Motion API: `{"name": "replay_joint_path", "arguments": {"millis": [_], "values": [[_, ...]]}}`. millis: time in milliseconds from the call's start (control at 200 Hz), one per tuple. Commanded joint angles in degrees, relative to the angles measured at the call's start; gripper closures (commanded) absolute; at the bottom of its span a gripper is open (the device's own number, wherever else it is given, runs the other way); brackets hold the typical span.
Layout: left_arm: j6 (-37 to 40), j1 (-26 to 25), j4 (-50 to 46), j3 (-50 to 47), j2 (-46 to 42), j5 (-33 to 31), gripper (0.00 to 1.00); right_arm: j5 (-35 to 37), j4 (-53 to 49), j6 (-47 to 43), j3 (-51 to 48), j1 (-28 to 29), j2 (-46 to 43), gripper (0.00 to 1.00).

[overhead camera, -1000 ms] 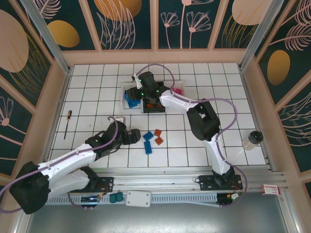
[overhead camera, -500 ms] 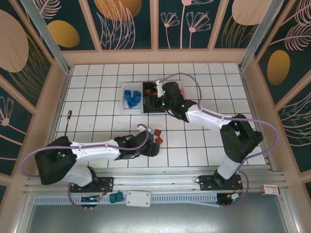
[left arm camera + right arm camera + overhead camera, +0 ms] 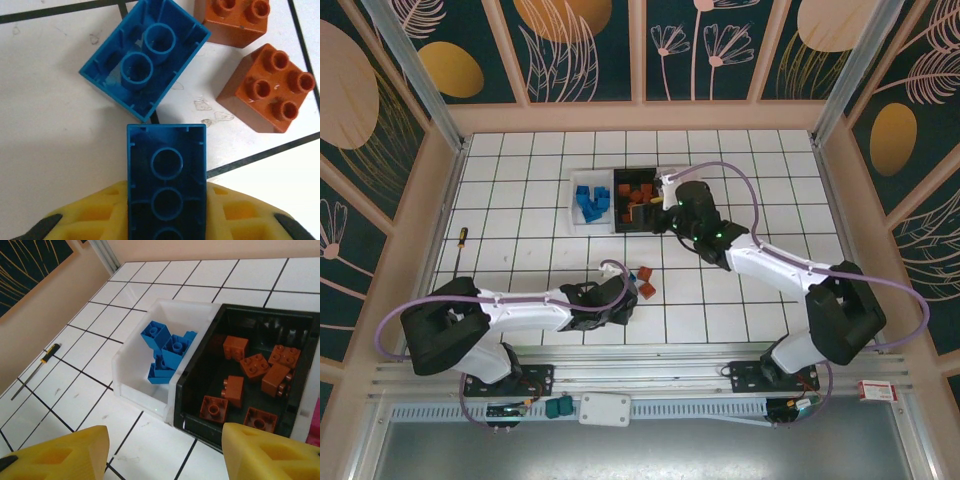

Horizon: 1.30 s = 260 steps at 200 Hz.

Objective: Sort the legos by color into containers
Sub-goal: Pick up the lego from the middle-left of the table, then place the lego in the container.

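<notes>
Farthest left, a screwdriver (image 3: 458,255) lies on the tiles, well apart from the work. My left gripper (image 3: 167,205) sits low over the loose legos near the middle of the table. Its yellow fingers (image 3: 100,210) press against both long sides of a long blue brick (image 3: 166,165), which lies underside up with its long axis running straight out along the fingers. I cannot tell whether it is off the tile yet.

Just beyond its tip lies a second blue brick (image 3: 145,60), also upside down and turned at an angle, almost touching it. To the right of that pair sit two orange-brown bricks (image 3: 267,87), studs up and close together.

The white tray (image 3: 145,392) holding the blue pieces lies far of the left gripper and slightly to its left. I judge the carry as a lift followed by a swing away from me. The black tray (image 3: 270,315) beside it on the right holds the orange-brown ones.

My right gripper (image 3: 162,440) hangs near the trays, spread wide and holding nothing. The left arm is plainly the nearer one to the loose legos, so the remaining blue brick looks like its job too.
</notes>
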Motion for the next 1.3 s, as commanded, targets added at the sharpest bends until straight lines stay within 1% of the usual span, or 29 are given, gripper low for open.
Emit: {"name": "replay_joint_path", "arguments": {"millis": [0,40,95,145,230,310,395,475,581,636,731,771,801,836,896,956,1001,1046,1086,1201,1296], "values": [[-1.1,-0.2,-4.1,-0.8,-3.9,-3.7,0.78,1.1,1.9,1.6,-2.5,-0.7,-2.9,0.38],[-1.1,-0.2,-5.8,-0.3,-5.9,-5.1,0.80,1.1,2.1,1.9,-3.4,-0.9,-3.6,0.38],[-0.7,0.1,-8.6,0.9,-9.3,-7.9,0.80,1.0,2.3,2.4,-4.6,-1.1,-4.7,0.38],[0.8,1.7,-9.8,2.1,-12.3,-9.1,0.80,0.9,2.5,2.8,-5.9,-1.4,-5.6,0.38],[4.5,8.5,-10.0,4.1,-16.1,-8.7,0.79,0.8,3.1,3.7,-8.0,-1.6,-7.1,0.38],[9.2,14.4,-8.4,6.7,-16.6,-9.8,0.78,0.2,3.5,4.5,-9.9,-1.6,-8.1,0.38],[13.1,22.1,-4.7,10.0,-13.3,-6.6,0.79,0.3,3.2,5.3,-11.5,-1.6,-8.7,0.37],[15.4,27.4,-1.4,13.9,-7.7,-4.1,0.80,0.4,3.0,5.8,-12.9,-1.6,-9.6,0.37],[16.9,31.7,0.9,20.0,0.8,-0.4,0.80,0.3,2.9,6.5,-14.6,-1.6,-11.4,0.37],[17.1,33.0,1.1,24.5,5.3,0.1,0.81,0.1,2.6,6.6,-15.3,-1.6,-12.2,0.37],[17.0,34.6,1.6,28.5,11.3,-0.2,0.81,-0.1,1.9,6.8,-16.8,-1.5,-13.4,0.37],[16.8,35.3,1.8,29.7,13.0,0.0,0.78,-0.2,1.9,7.0,-17.5,-1.4,-13.9,0.37],[16.6,35.6,1.9,30.6,13.7,0.3,0.74,-0.5,1.8,7.1,-18.0,-1.4,-14.3,0.37],[16.7,35.8,2.1,31.6,16.0,0.7,0.65,-1.0,1.8,7.1,-18.3,-1.3,-14.5,0.37],[16.5,35.9,1.9,33.1,17.1,1.2,0.47,-2.2,1.8,6.7,-18.8,-0.9,-14.5,0.36],[16.1,35.9,2.4,33.9,16.6,2.4,0.37,-3.2,1.5,6.3,-18.9,0.0,-14.0,0.36],[15.7,35.9,3.2,34.0,15.3,3.4,0.33,-3.6,1.6,5.7,-18.8,1.2,-13.3,0.36],[15.2,35.9,3.7,34.0,14.4,4.4,0.26,-3.6,1.8,5.2,-18.4,2.4,-12.2,0.35],[14.9,35.9,3.9,33.9,11.0,5.5,0.21,-4.0,1.9,4.6,-18.0,3.5,-10.7,0.35],[13.2,35.5,5.5,31.3,3.8,9.5,0.13,-4.9,1.8,2.6,-14.9,6.9,-4.5,0.34],[12.8,33.8,5.6,27.3,-2.6,9.8,0.08,-4.9,0.0,0.5,-10.9,9.1,1.9,0.34]]}}
